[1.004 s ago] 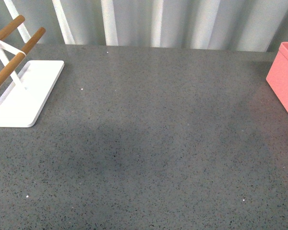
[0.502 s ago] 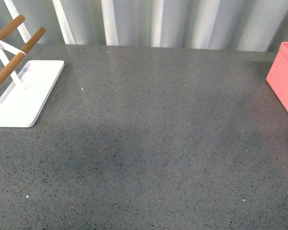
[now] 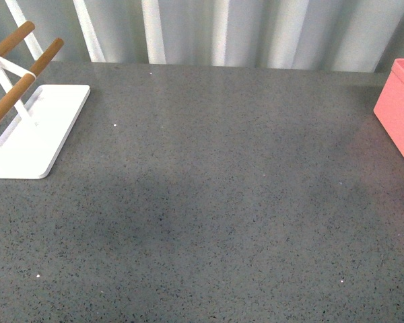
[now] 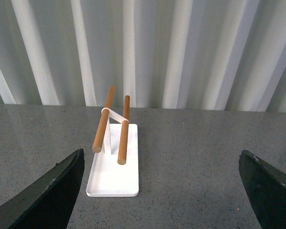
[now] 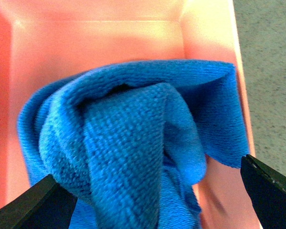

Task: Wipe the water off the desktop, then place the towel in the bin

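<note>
right wrist view: the towel (image 5: 133, 143) lies bunched in the open bin (image 5: 207, 33), its folds filling most of the picture, with the pink floor and walls behind it. the right gripper (image 5: 148, 200) shows only as two dark finger tips at the lower corners, set wide apart; the towel shows between them, already let go. in the front view the desk (image 3: 209, 202) looks dry and bare in the middle, with no clear puddle, the bin's corner (image 3: 398, 111) at the right edge and a white rack (image 3: 34, 128) at the left; neither arm shows there. the left gripper (image 4: 167, 191) is released, fingers spread wide, hovering over the desk and facing the rack. the wiping looks done, and the towel is released. the risk: the fleecy cloth may snag on a finger and be dragged back out as the arm lifts, or a fold may catch on the rim near the right wall and slide onto the desk.
</note>
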Available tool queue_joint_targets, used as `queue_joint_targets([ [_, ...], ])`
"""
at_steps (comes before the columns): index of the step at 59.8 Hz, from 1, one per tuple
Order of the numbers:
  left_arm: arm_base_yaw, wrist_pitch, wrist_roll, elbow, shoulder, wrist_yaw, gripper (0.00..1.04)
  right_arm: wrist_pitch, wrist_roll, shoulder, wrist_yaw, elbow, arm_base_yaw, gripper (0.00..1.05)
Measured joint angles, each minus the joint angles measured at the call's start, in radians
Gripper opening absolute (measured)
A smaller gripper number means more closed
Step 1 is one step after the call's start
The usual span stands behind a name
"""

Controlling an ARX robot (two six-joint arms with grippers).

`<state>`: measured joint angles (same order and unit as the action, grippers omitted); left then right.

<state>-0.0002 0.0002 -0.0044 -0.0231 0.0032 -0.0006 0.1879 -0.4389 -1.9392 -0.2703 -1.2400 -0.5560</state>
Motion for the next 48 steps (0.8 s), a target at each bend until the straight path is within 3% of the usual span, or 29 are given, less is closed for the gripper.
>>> queue_joint_targets([
  [14, 0.000, 0.000, 0.000, 0.000, 0.000, 0.000, 0.98, 0.109, 0.151, 0.009, -0.242, -0.045, -0.004, 0.98],
  [33, 0.000, 0.000, 0.000, 0.000, 0.000, 0.000, 0.98, 0.112, 0.192, 0.031, -0.229, -0.048, -0.029, 0.98],
  [48, 0.000, 0.000, 0.000, 0.000, 0.000, 0.000, 0.98, -0.016, 0.145, 0.261, -0.140, -0.005, -0.005, 0.98],
])
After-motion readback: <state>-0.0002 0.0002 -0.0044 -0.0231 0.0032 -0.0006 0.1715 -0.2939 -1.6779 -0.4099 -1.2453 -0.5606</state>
